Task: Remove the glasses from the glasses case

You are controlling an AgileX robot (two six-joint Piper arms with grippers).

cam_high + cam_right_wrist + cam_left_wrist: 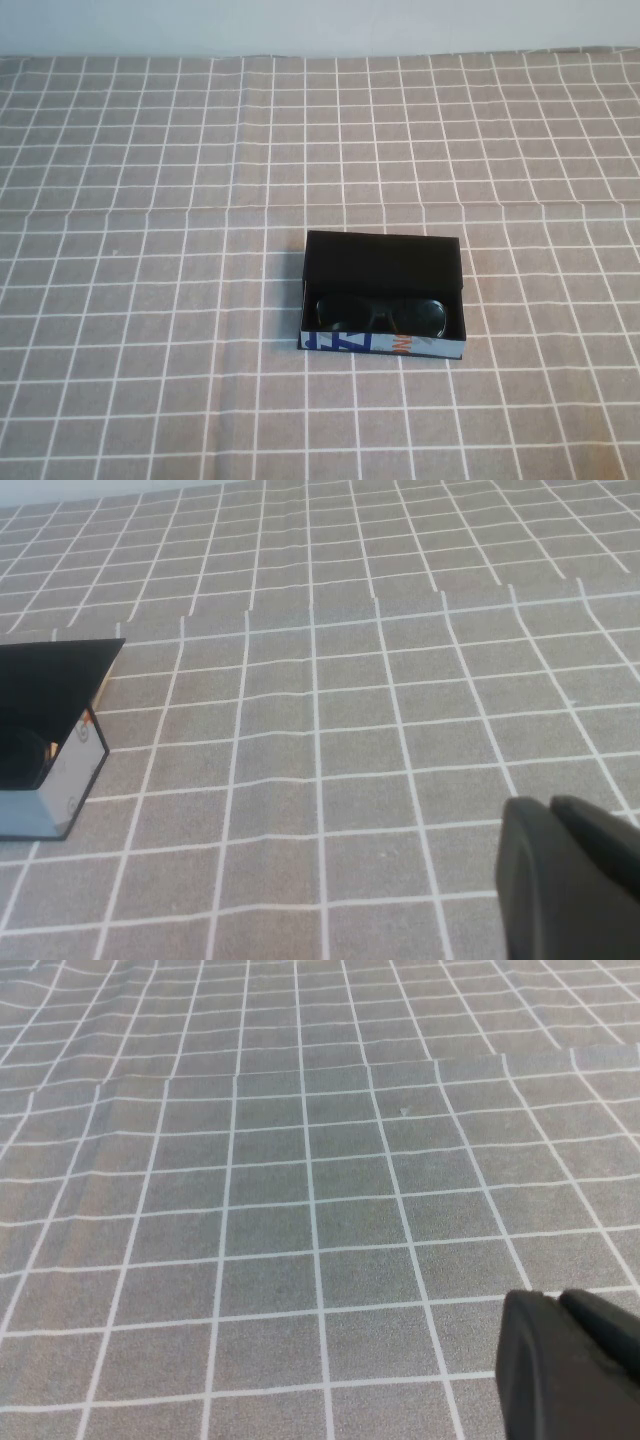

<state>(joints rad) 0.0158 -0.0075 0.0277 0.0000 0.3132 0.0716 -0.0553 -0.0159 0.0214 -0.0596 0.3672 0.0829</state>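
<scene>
- Right gripper (570,880) hovers above the cloth, well apart from the glasses case (383,292); grip state unclear
- Left gripper (570,1365) likewise
- Glasses (382,314) lie inside the open case, nearer the desk's near edge

We see the open rectangular box-shaped glasses case (383,300) lying on the checked fabric tablecloth (150,300), a little right of the table's middle, its flap lid folded back toward the far side. The thick-framed glasses (380,315) lie inside it, near its front wall. Our left gripper (570,1365) hangs over bare cloth, and our right gripper (565,875) hovers to the right of the case, well apart from it.
</scene>
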